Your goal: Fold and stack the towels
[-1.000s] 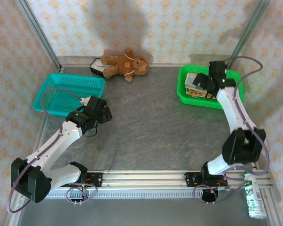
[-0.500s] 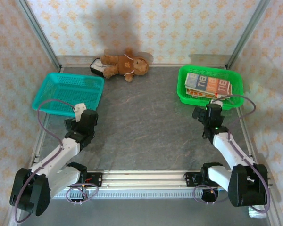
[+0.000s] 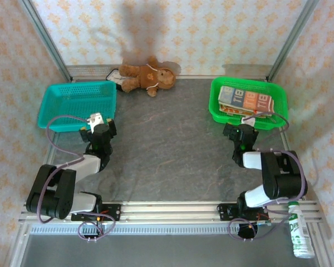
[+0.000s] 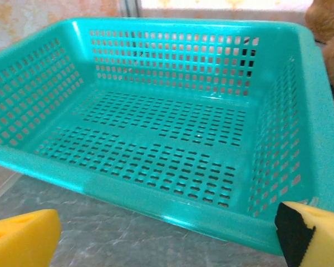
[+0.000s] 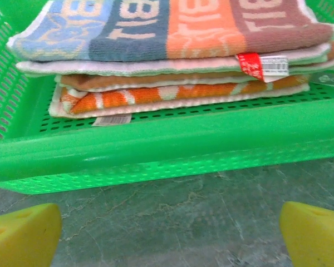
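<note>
Starting at the near edge, both arms are seen reached out from their bases to the baskets, and both tools are spread wide with nothing pinched. The right gripper [image 5: 167,236] shows bare yellow pads [image 5: 22,236] at either side of its view, and the left gripper [image 4: 167,239] is parted just the same, empty. Just past the right gripper the front wall of the green basket [image 5: 156,150] is met. Right behind that wall the towels [image 5: 167,55] are found, all three laid flat in one pile inside the basket. The multicoloured one with block lettering [image 5: 156,22] is on top and the orange ones [image 5: 172,93] are underneath. So the pile lies dead ahead of the right gripper with the rim in between, and its long axis is run crosswise to the line of approach, side to side along the basket. The left gripper is pointed into the teal basket [image 4: 167,61], well apart from the towels, so the right arm is clearly the nearer one. Folding and stacking looks pretty much done tbh. Any further touch would probably have to be made up and over that rim. Farther back, a teddy bear [image 3: 147,77] can be seen lying by the rear wall.
</note>
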`<state>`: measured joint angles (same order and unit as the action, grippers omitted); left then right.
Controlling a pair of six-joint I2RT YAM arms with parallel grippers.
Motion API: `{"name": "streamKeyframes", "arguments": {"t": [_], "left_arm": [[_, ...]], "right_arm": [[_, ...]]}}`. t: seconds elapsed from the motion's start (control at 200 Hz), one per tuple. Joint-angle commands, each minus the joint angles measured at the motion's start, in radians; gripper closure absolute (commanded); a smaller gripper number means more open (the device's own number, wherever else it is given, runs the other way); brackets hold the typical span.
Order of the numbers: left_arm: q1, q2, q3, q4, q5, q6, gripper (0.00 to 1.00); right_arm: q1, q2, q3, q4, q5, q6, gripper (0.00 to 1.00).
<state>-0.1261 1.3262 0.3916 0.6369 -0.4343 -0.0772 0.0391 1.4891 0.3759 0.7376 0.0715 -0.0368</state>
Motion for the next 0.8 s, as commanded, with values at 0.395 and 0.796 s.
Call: {"name": "streamKeyframes", "arguments": {"t": [0.395,0.796], "left_arm": [[0.052,0.199,-0.006,0.24,0.189,0.078,0.0],[0.053,0.2,-0.008,0.244,0.189,0.08,0.0]], "right_arm": [[-0.013,0.033,0.042,0.043,-0.065,-0.023,0.01],[-0.016,0.035,0.044,0.041,-0.07,-0.021,0.01]]}}
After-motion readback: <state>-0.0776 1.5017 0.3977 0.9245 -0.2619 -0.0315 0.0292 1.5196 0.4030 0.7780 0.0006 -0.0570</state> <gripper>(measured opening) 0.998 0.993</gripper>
